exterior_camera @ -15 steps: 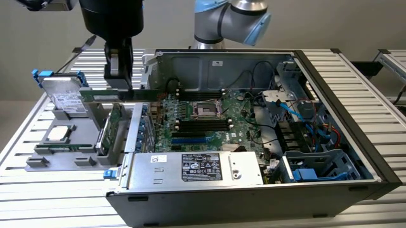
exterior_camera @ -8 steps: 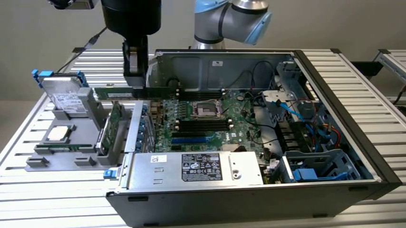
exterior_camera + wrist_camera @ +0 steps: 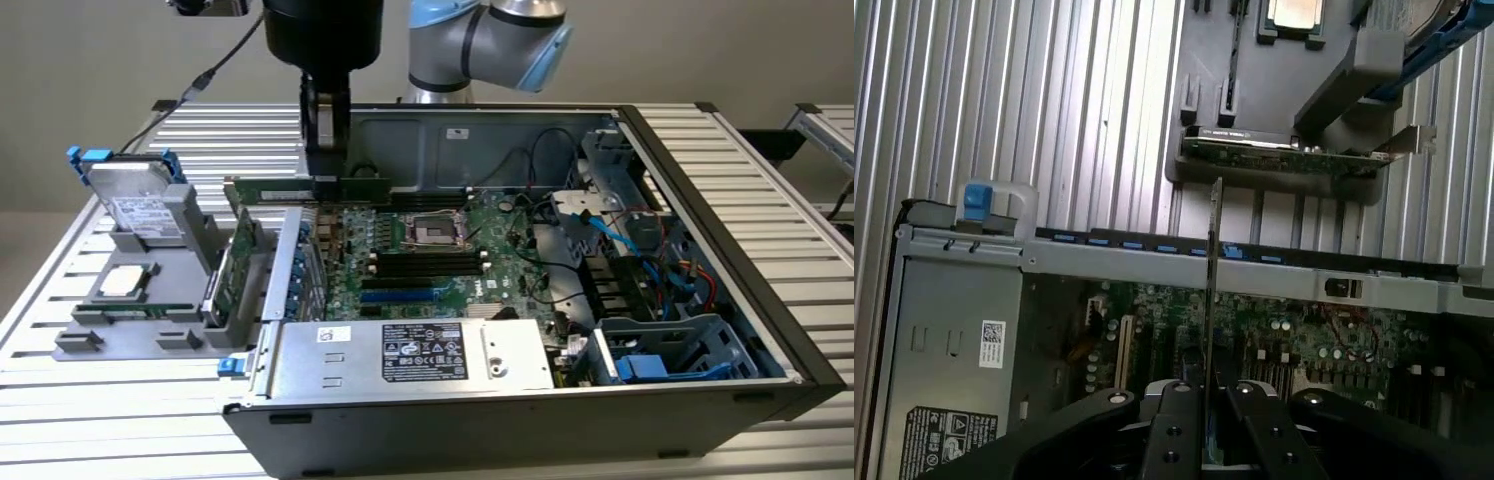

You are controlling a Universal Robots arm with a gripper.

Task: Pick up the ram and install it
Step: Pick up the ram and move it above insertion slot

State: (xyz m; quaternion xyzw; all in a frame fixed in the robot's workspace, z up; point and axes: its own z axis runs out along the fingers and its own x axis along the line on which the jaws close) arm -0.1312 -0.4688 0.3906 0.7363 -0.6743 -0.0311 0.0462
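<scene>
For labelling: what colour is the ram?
The ram is green; best in the exterior view.

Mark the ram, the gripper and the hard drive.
ram (image 3: 274, 191): exterior view, green board beside the grip.
gripper (image 3: 324, 180): exterior view, between its fingertips.
hard drive (image 3: 134, 205): exterior view, silver label face.

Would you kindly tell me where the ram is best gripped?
Take the ram mid-length at its upper edge, from above, pinching both flat faces, as the gripper does now. It is long, thin and on edge; a central pinch likely balances it and leaves its lower edge free.
</scene>
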